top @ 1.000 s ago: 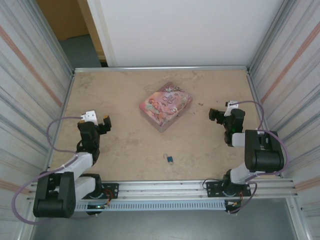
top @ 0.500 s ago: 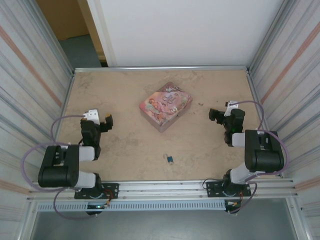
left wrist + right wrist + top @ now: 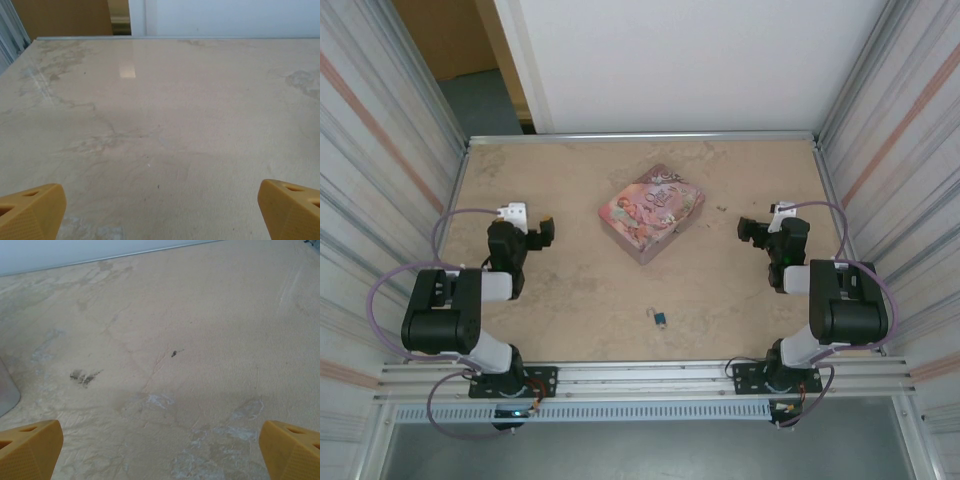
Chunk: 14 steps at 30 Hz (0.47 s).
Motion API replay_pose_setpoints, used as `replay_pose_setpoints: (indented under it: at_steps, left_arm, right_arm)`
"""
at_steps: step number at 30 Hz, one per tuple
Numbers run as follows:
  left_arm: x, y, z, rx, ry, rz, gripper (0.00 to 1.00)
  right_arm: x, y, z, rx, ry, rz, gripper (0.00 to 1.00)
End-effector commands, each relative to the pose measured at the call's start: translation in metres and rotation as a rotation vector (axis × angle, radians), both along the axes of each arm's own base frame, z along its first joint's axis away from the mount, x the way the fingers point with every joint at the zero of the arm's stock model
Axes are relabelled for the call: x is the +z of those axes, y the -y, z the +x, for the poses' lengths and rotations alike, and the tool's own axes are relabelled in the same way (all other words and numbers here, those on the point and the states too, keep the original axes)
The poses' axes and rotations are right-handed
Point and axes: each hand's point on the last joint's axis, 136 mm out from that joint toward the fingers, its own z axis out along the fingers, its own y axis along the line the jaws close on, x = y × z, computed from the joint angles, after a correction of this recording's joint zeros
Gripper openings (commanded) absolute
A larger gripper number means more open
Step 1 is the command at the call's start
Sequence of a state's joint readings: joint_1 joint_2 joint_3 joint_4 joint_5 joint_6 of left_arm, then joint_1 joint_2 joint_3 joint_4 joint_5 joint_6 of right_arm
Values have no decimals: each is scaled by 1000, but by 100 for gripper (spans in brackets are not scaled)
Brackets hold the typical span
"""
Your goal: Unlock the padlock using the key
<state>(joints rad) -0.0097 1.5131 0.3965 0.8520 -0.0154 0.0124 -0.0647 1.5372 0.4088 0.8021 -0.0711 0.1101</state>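
1 pink tin [image 3: 651, 212] beyond padlock [image 3: 661, 320], w/ gap.

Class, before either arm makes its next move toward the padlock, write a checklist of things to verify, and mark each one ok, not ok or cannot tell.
1. The left gripper is open, with nothing between its fingers: ok.
2. The right gripper is open, with nothing between its fingers: ok.
3. The padlock lies free on the table, near its front edge: ok.
4. The padlock is apart from the pink tin: ok.
5. A gripper is lined up over the padlock: not ok, both stand well away from it.
6. The key is located: cannot tell, too small to make out.
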Motion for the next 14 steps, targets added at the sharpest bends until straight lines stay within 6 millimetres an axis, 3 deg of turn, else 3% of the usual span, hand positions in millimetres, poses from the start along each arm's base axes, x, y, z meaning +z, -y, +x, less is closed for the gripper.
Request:
replay_pose_setpoints:
  at_steps: [1, 14]
  left_arm:
    - [-7, 2, -3, -17, -32, 27, 99]
    - [-7, 3, -2, -19, -36, 40, 99]
  right_arm:
    - [-2, 1, -1, -1, -7, -35, 99]
    - [-3, 1, -1, -3, -11, -36, 99]
